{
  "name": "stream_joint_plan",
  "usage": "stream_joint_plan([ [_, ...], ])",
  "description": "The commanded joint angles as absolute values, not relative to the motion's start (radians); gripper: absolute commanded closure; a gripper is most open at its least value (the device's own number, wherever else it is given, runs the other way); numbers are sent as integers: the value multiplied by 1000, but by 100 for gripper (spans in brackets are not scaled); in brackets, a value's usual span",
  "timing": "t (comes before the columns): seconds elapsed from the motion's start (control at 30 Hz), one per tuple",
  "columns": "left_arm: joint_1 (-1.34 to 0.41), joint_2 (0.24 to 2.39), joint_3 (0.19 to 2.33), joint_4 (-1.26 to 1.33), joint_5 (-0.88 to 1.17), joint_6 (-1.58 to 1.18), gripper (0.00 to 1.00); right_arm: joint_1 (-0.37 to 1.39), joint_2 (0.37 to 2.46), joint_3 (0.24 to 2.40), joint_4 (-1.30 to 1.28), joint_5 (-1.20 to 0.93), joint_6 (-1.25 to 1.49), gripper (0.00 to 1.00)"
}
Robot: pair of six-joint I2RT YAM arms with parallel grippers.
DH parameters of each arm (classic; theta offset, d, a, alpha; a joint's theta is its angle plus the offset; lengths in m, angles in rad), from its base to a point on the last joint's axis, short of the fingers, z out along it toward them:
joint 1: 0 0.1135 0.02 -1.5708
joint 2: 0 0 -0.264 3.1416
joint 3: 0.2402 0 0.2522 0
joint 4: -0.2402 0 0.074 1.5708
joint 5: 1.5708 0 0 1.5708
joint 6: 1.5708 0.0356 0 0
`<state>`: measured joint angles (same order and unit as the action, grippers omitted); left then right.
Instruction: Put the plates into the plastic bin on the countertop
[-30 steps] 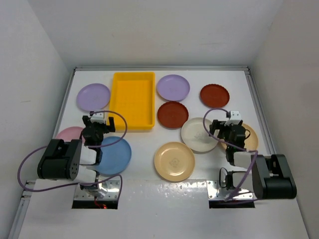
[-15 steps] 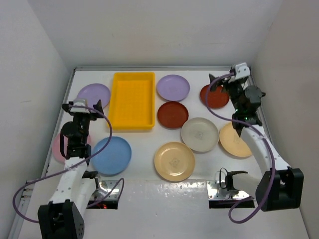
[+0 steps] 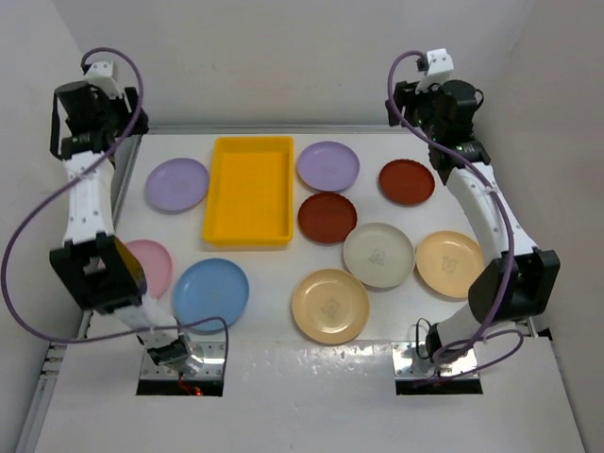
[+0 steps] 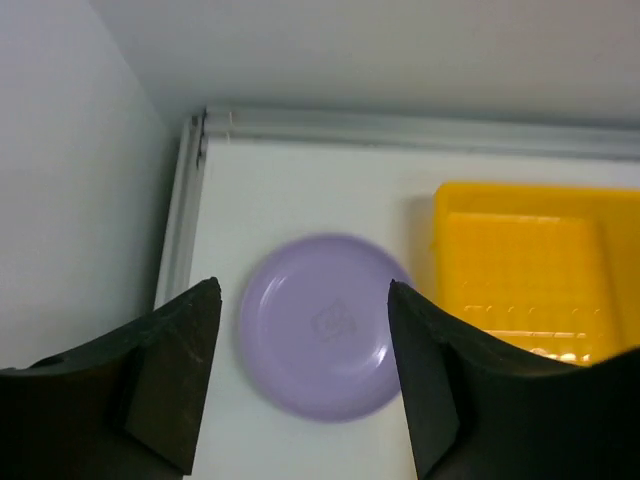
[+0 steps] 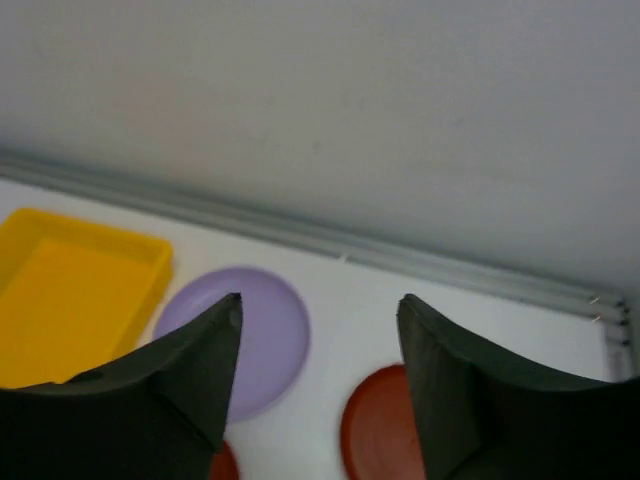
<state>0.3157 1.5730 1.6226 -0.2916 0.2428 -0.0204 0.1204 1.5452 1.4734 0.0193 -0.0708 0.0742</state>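
Observation:
Several plates lie flat on the white countertop [image 3: 283,264] around the empty yellow plastic bin [image 3: 250,189]. A lilac plate [image 3: 176,184] lies left of the bin and another lilac plate [image 3: 327,166] right of it. Two dark red plates [image 3: 407,181] [image 3: 327,217], a cream-white plate [image 3: 378,255], two tan-yellow plates [image 3: 449,263] [image 3: 329,305], a blue plate [image 3: 210,293] and a pink plate [image 3: 156,267] fill the rest. My left gripper [image 4: 302,290] hangs open high above the left lilac plate [image 4: 318,325]. My right gripper [image 5: 320,300] hangs open high over the back right, holding nothing.
White walls close the left, back and right sides. A thin metal rail [image 3: 302,129] runs along the back edge. The left arm [image 3: 90,203] stands along the left wall and covers part of the pink plate. The right arm [image 3: 486,222] arcs over the right-hand plates.
Both arms have unfolded from low near their bases and risen to the back corners, left to the back left, right to the back right. No plate has moved.

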Motion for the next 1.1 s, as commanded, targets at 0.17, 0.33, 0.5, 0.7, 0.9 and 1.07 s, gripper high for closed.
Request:
stream_joint_plan([
  [0.17, 430, 2040, 1888, -701, 217, 64, 23, 158, 1686, 1575, -339, -48, 278, 18],
  [0.33, 430, 2210, 1931, -701, 118, 104, 22, 280, 1716, 1575, -443, 81, 195, 13],
  [0.5, 430, 2289, 1918, -678, 97, 104, 25, 331, 1704, 1548, -462, 124, 219, 13],
  [0.7, 430, 2313, 1867, -663, 133, 86, 75, 362, 1643, 1496, -405, 172, 253, 14],
  [0.9, 463, 2304, 1949, -663, 161, 17, 100, 364, 1628, 1493, -385, 170, 270, 14],
  [1.07, 494, 2208, 2101, -654, 182, -32, 100, 341, 1647, 1499, -411, 109, 299, 12],
])
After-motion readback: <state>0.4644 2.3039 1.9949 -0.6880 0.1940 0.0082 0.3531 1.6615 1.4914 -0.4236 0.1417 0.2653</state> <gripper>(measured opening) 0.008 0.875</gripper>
